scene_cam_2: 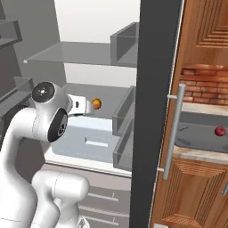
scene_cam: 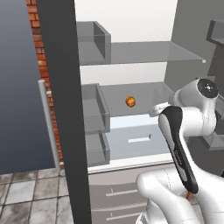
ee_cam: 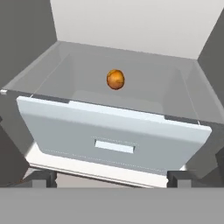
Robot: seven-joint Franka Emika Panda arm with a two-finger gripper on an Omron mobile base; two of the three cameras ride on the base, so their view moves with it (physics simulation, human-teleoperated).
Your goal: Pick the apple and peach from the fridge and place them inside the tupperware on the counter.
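The fridge (scene_cam: 61, 109) stands open. On its grey shelf, above the pale drawer (ee_cam: 65, 127), rests the orange-yellow peach (scene_cam: 130, 101) (scene_cam_2: 96, 104) (ee_cam: 115, 79). My gripper (scene_cam_2: 87, 107) (ee_cam: 111, 178) hovers in front of the shelf, a short way from the peach and pointing at it. It is open, with nothing between its fingertips (ee_cam: 43, 178). Right of the fridge door, the dark red apple (scene_cam_2: 220, 131) lies in the grey tupperware (scene_cam_2: 196, 133) on the beige counter (scene_cam_2: 200, 154).
Door bins (scene_cam: 94, 113) (scene_cam_2: 122, 118) flank the opening on both sides. A glass shelf (scene_cam: 144, 52) runs above the peach's shelf. Wooden cabinets (scene_cam_2: 196, 187) and a silver bar handle (scene_cam_2: 173, 129) stand at the right. A brick wall (scene_cam: 41, 52) shows behind the left door.
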